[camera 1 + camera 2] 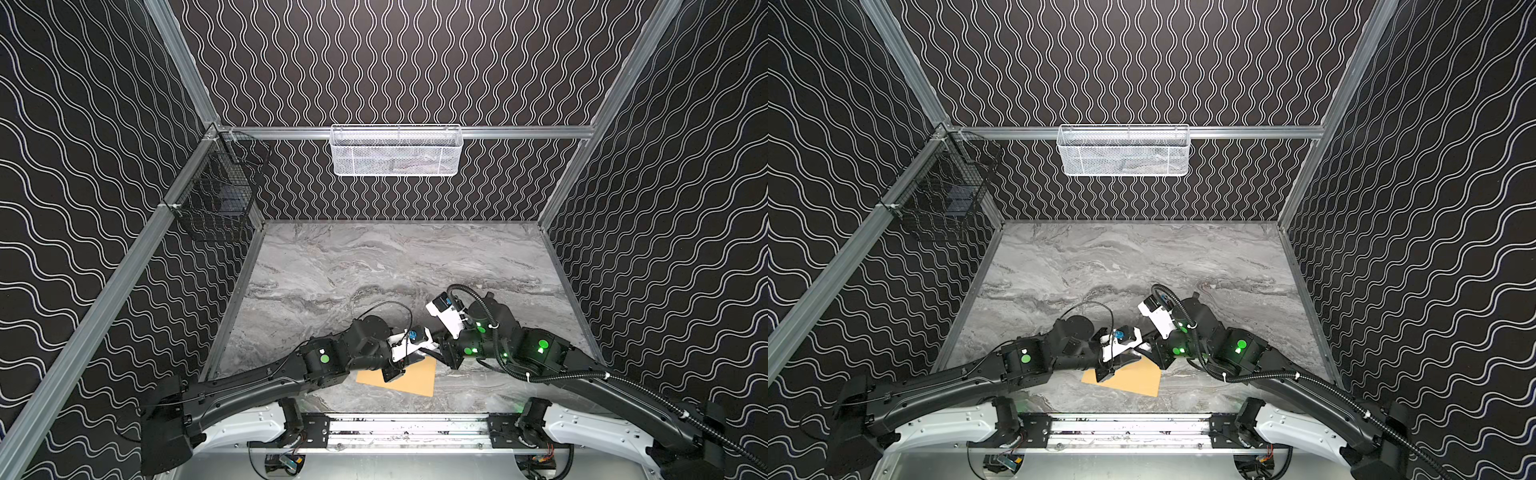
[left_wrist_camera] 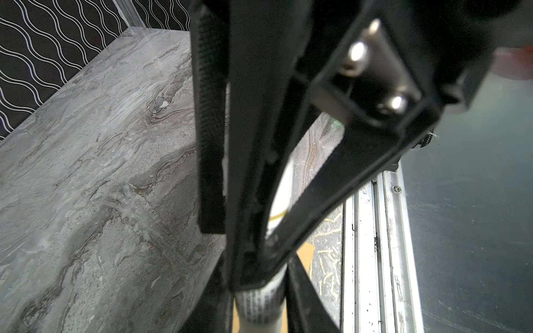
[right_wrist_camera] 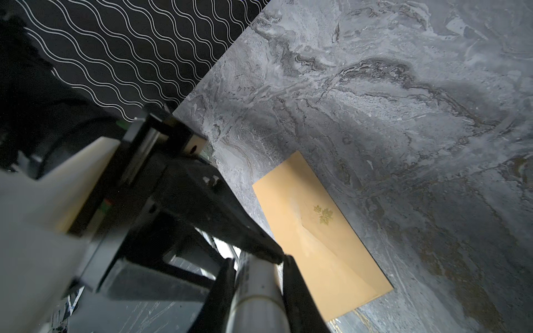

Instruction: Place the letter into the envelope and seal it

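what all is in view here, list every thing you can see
table: one, grey marble, under everything
envelope: one, tan with a gold leaf mark, flat on the table near the front edge, flap folded down
white cylinder: one, white, held in the air beside the envelope
letter: one, rolled up, the white cylinder itself
mesh basket: one, white, hung on the back rail
wire basket: one, black, hung on the left rail
left gripper: one, black, fingertip at the cylinder's end
right gripper: one, black, fingers closed on the cylinder

Top views overlook the table; wrist views close-up.
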Robot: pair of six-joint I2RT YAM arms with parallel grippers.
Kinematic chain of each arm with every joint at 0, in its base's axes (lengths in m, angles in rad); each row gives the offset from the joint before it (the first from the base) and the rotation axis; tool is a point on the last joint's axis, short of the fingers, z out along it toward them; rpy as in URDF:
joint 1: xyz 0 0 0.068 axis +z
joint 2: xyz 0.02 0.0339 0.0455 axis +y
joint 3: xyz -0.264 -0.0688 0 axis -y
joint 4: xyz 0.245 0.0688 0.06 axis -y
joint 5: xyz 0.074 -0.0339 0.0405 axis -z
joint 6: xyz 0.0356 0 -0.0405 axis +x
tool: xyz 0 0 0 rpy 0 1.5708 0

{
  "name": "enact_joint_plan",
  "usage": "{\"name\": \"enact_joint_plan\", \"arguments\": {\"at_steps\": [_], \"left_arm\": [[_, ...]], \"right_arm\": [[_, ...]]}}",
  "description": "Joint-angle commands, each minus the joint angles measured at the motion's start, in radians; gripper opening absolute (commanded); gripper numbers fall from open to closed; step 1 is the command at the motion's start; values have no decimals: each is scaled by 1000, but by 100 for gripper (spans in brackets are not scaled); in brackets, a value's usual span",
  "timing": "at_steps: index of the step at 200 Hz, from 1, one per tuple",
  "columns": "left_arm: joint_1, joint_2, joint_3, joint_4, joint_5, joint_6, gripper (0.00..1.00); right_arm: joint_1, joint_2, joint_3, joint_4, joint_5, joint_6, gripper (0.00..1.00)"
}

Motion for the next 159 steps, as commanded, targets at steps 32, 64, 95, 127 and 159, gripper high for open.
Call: {"name": "enact_joint_plan", "arguments": {"at_steps": [32,64,95,127,159], "left_arm": [[17,-63,6,91,-165,-250,67],[92,-114,32,104,-81,-499,70],[185,-103,64,188,86,-751,68],[257,-33,75,396,271,-961,66],[295,68,68,631,402,-1141,62]], "right_arm": [[-65,-75,-39,101,122,30,0],[-83,-169,-94,309,273,-33,0],[-82,-262,-279,752,343,-174,0],[-76,-242,-410,1116,350,-317,0],[-66,-170,-484,1376,393,-387,0]]}}
